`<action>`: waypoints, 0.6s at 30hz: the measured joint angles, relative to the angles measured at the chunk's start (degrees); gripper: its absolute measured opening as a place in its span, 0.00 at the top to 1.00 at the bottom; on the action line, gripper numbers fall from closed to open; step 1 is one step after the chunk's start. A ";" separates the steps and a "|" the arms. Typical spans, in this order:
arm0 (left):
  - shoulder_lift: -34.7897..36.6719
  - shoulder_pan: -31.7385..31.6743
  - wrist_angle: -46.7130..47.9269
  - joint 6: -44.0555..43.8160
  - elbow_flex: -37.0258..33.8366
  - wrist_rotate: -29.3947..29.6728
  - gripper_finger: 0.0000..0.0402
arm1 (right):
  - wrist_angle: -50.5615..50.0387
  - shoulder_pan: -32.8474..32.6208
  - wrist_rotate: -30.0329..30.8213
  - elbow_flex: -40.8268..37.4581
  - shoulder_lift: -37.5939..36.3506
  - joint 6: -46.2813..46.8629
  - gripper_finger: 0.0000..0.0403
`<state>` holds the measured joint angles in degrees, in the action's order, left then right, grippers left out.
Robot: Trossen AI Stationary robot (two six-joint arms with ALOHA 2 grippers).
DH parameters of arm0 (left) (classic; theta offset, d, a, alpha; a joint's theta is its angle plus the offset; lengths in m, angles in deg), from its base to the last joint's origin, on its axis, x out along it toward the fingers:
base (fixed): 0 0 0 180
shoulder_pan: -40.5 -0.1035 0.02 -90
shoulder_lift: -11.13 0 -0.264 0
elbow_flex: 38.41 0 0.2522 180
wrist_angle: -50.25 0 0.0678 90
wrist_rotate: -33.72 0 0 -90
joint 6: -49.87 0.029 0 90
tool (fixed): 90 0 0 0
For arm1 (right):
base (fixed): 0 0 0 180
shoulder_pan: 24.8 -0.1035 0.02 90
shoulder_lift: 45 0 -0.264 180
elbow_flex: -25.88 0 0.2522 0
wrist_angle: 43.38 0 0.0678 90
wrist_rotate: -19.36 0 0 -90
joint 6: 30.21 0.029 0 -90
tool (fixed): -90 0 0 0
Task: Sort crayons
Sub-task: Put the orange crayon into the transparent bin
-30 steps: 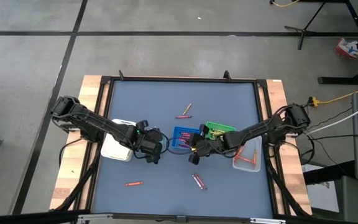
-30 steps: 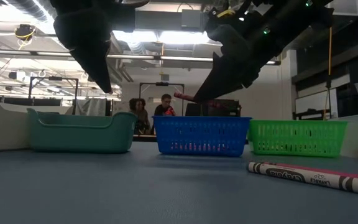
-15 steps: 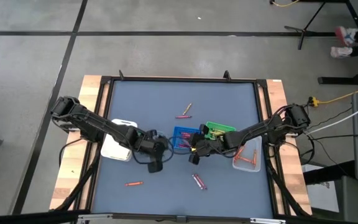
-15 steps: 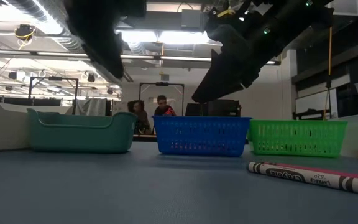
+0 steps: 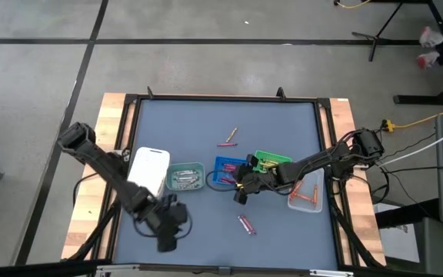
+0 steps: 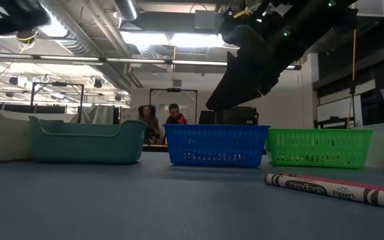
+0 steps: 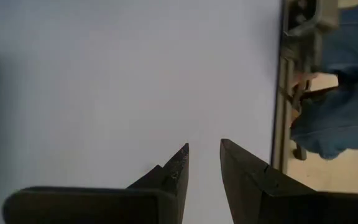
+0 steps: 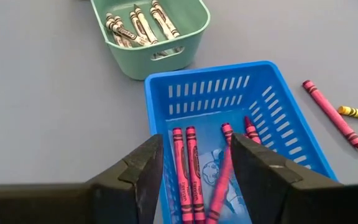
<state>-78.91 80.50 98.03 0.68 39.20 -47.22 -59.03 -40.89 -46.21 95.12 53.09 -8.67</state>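
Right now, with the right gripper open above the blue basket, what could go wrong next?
The right gripper hangs low over the blue basket; if it pulls away sideways, a finger may catch the rim and tip out the red crayons. The left gripper is over the mat near the front edge, where its view shows no crayon, so it may close on nothing.

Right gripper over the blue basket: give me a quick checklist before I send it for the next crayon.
1. Right gripper open, nothing between its fingers: ok.
2. Red crayons lying inside the blue basket: ok.
3. Loose crayon lies free on the mat near the right arm: ok.
4. Left gripper away from the baskets, near the table's front edge: ok.
5. Grey crayons in the teal tray: ok.
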 joint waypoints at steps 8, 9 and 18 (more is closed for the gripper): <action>0.00 9.82 2.64 -6.61 0.00 10.16 0.81 | 0.04 0.00 0.00 0.00 0.00 0.00 0.54; -0.03 10.46 3.53 -7.54 0.00 10.33 0.81 | 0.04 0.00 -0.02 0.00 0.00 0.00 0.54; -5.25 14.10 5.62 -9.20 0.00 10.30 0.81 | 0.09 0.00 -0.02 0.00 0.00 0.00 0.54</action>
<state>-84.16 94.59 103.65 -8.53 39.20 -36.92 -58.94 -40.89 -46.23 95.12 53.09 -8.67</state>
